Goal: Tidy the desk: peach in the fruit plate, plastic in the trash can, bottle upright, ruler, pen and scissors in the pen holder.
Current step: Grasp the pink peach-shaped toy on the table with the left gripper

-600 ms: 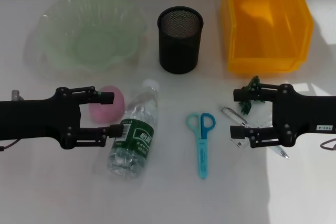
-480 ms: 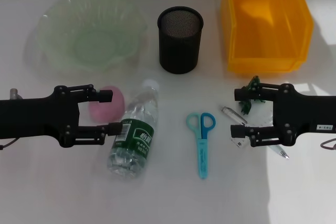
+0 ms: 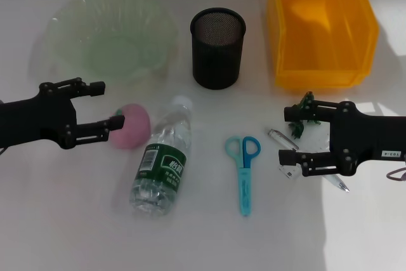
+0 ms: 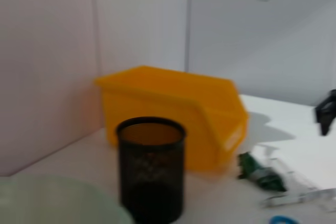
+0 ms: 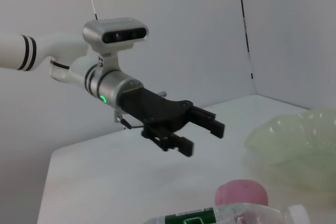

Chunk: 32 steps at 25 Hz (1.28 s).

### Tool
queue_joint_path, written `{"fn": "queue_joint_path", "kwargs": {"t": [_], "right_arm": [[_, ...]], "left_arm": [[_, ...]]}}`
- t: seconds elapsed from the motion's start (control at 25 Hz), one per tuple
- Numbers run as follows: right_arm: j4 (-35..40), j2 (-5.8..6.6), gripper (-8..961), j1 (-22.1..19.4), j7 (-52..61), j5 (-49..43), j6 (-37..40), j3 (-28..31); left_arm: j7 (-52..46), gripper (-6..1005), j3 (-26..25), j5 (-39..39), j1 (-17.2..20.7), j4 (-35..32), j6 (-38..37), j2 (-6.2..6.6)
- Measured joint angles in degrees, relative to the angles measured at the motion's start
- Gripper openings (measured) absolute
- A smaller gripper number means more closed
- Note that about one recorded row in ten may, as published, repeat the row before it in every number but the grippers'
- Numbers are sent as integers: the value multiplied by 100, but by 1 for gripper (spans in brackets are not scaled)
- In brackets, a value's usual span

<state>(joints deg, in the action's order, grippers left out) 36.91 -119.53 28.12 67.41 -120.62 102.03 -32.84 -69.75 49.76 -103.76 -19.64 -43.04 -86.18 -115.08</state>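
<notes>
Left gripper (image 3: 109,104), jaws wide, hangs at frame left beside the peach (image 3: 130,125), apparently aligning to grasp it for the fruit plate (image 3: 63,26) above. Right gripper (image 3: 293,134), also wide, idles over the ruler (image 3: 282,139) at right.

Along the back of the surface (image 3: 203,239) stand three things: the fruit plate (image 3: 108,36) on the left, the pen holder (image 3: 217,47) in the middle, the trash can (image 3: 320,26) on the right. In front of the plate lies the peach (image 3: 132,125), with the bottle (image 3: 162,160) lying just to its right, cap toward the pen holder. The scissors (image 3: 243,169) lie right of the bottle. Farther right are the ruler (image 3: 283,141), the pen (image 3: 338,184) and the plastic (image 3: 303,118), near each other before the trash can.
</notes>
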Motion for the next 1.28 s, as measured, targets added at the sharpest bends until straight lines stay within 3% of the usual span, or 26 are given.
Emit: {"fn": "queue_joint_path", "kwargs": {"t": [0.24,0.4,0.76,1.28], "right_arm": [[1,0,837,0,0,3,-8,11],[0,0,838,0,0,4,-8,15],[0,0,838,-2,0,4,-10,7],[-121,9,838,-18,0,4,-155,-6]], "left_arm": [[102,780,85,-339,-57,51,632,-104],[96,780,86,-691,-96,54,796,-242],[111,778,348,-920,-234,131,1144,-312],[-220,421,1039,-918,-240,105,2329,-354]]}}
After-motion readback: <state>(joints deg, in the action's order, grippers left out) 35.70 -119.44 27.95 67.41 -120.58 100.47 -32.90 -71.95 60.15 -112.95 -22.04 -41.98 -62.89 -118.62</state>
